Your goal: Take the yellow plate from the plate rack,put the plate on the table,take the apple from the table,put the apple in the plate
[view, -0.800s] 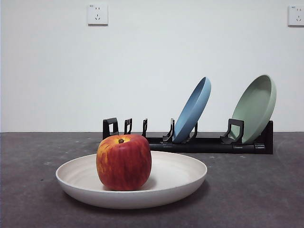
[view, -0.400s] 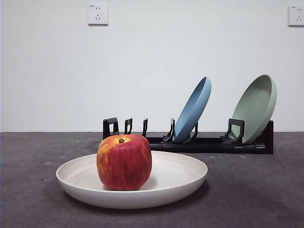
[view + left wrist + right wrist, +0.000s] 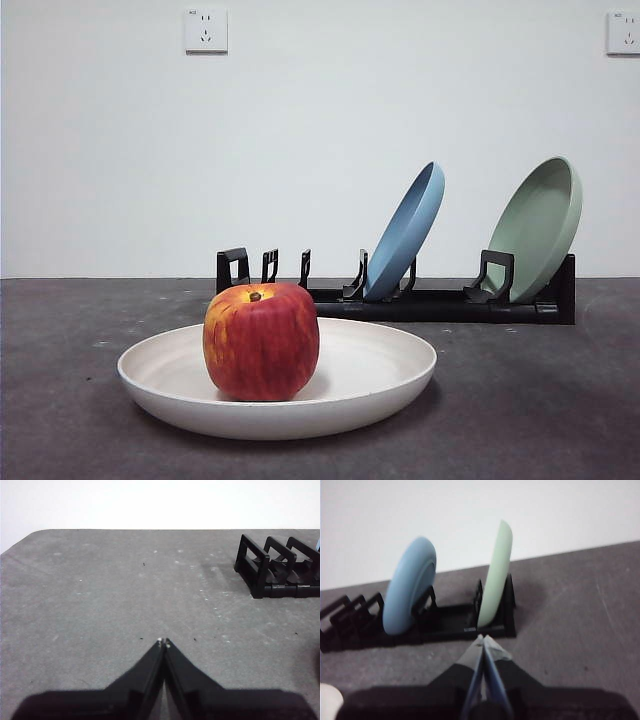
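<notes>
Left wrist view: plate rack (image 3: 280, 572) cut off at frame edge, only its end prongs in frame. Right wrist view blurred throughout; yellow plate (image 3: 330, 700) shows only as a pale sliver at the corner beside the right gripper (image 3: 483, 640).

Left gripper (image 3: 163, 641): two matte black jaws, wedge-shaped, broad at the base and narrowing to thin tips pressed together, each tip marked with a tiny pale speck. Smooth plastic look, no visible screws or cables. Right gripper (image 3: 482, 639): likewise two black jaws tapering to a closed point, blurred, with a pale glossy sheen along the inner edges and near the tips. Wide dark body behind each pair, filling the lower part of both wrist views. Nothing of either arm in the front view.
</notes>
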You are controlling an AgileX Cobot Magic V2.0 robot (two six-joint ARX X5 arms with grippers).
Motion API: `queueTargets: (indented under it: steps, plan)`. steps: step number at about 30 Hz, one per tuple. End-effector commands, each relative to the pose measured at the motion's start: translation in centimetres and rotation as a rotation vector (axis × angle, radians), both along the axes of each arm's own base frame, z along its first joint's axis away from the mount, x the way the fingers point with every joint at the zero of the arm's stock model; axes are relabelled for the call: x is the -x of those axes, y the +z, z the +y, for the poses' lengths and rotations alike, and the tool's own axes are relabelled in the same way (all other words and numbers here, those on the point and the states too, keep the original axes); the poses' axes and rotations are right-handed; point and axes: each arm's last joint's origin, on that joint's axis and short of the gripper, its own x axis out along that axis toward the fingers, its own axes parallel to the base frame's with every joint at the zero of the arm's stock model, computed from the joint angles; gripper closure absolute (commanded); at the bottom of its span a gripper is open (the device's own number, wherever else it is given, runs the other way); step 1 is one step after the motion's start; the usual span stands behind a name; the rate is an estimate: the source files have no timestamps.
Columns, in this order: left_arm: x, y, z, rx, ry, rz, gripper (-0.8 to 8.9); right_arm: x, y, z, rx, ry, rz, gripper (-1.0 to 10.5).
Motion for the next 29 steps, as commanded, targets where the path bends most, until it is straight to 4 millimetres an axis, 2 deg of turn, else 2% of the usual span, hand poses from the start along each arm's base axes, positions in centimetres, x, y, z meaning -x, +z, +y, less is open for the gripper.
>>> queueTargets:
  steps: [1,9,12,29]
  plan:
    - [-0.1,-0.4,0.0,0.007,0.004,0.007,8.17,-0.2,-1.1,0.0,-0.007,-0.004,0.026,9.5]
    - [-0.1,-0.4,0.0,0.007,0.004,0.007,8.17,-0.2,-2.4,0.0,0.024,0.006,0.125,9.5]
    - [-0.1,-0.4,0.0,0.007,0.005,0.007,8.17,-0.2,-2.4,0.0,-0.027,0.000,0.126,9.5]
    - [-0.1,-0.4,0.0,0.007,0.004,0.007,8.17,-0.2,-2.4,0.0,-0.027,-0.007,0.127,9.5]
